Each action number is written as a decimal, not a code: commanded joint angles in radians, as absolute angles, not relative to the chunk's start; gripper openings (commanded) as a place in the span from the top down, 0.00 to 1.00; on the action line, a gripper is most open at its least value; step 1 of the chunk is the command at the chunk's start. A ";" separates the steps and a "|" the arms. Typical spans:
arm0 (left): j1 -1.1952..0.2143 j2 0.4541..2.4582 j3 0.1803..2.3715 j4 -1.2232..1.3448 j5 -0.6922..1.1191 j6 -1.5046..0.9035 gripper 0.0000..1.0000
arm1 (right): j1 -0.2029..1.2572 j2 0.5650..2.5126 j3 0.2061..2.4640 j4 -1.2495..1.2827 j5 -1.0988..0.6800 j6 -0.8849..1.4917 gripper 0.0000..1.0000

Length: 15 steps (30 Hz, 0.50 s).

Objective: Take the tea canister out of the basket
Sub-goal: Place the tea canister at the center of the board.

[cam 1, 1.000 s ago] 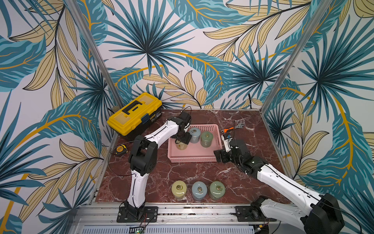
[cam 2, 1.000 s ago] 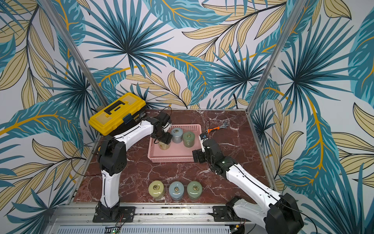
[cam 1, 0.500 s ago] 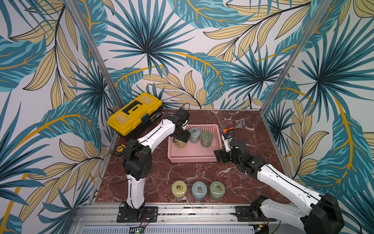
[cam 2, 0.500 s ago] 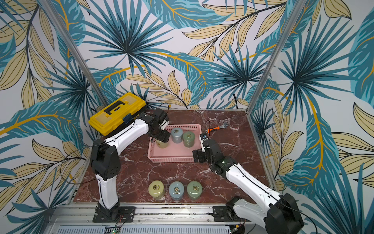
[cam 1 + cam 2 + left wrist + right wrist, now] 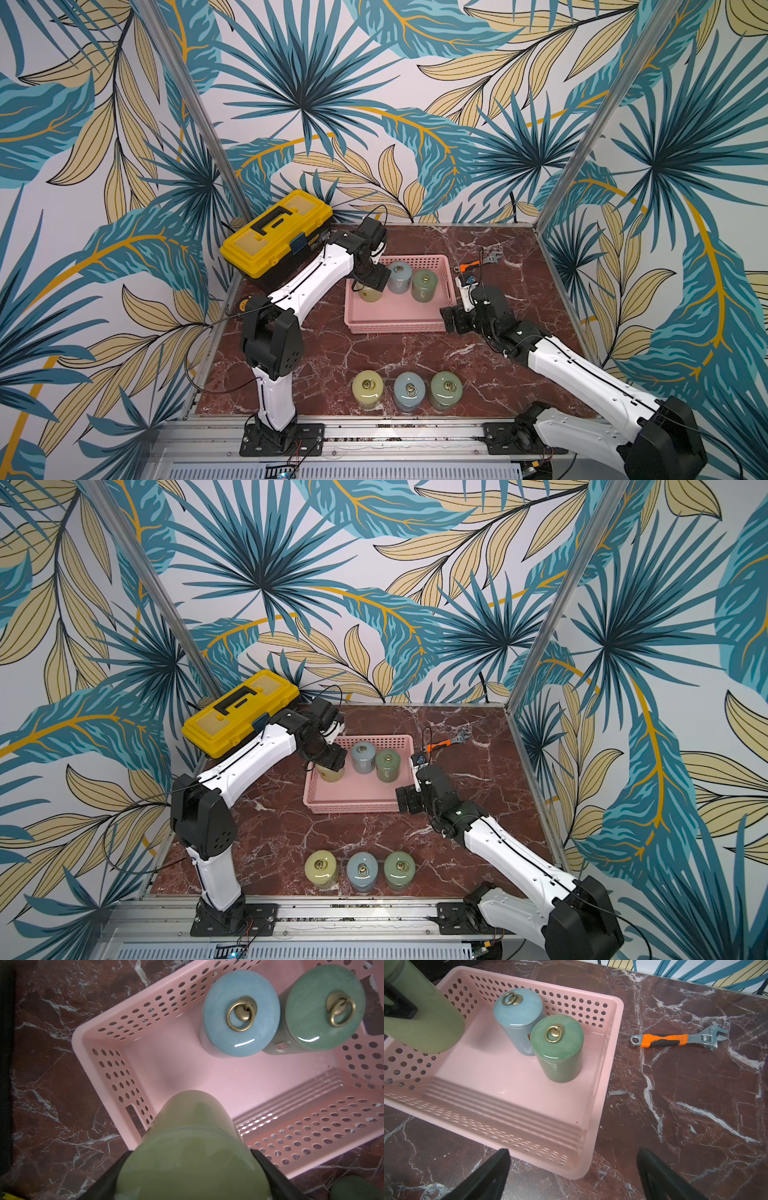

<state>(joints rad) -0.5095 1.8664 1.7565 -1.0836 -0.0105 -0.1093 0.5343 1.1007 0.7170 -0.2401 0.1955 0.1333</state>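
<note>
My left gripper (image 5: 370,279) (image 5: 328,759) is shut on a yellow-green tea canister (image 5: 369,294) (image 5: 330,774). In the left wrist view the black fingers (image 5: 262,1160) press both sides of the canister (image 5: 193,1147) round the gripper (image 5: 191,1155). It hangs tilted over the left end of the pink basket (image 5: 395,328) (image 5: 99,1076). A blue canister (image 5: 400,276) (image 5: 517,1020) and a green canister (image 5: 424,284) (image 5: 557,1047) stand inside at the back. My right gripper (image 5: 451,320) (image 5: 574,1155) is open at the basket's (image 5: 604,1088) front right corner, holding nothing.
A yellow-and-black toolbox (image 5: 278,232) sits at the back left, close behind the left arm. Three more canisters (image 5: 409,390) stand in a row near the table's front edge. An orange-handled wrench (image 5: 478,262) (image 5: 675,1040) lies right of the basket.
The left arm's elbow has swung to the left while its gripper stays closed on the yellow-green canister at the basket's left side. The right arm has not moved.
</note>
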 commanded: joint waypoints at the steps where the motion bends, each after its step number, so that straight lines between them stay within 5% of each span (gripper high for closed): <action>1: -0.523 1.784 1.769 -1.074 0.000 -0.125 0.54 | 0.531 1.087 0.694 -0.230 0.218 0.127 0.01; 15: -0.637 1.654 1.671 -1.088 -0.040 -0.174 0.54 | 0.531 1.069 0.682 -0.228 0.260 0.131 0.01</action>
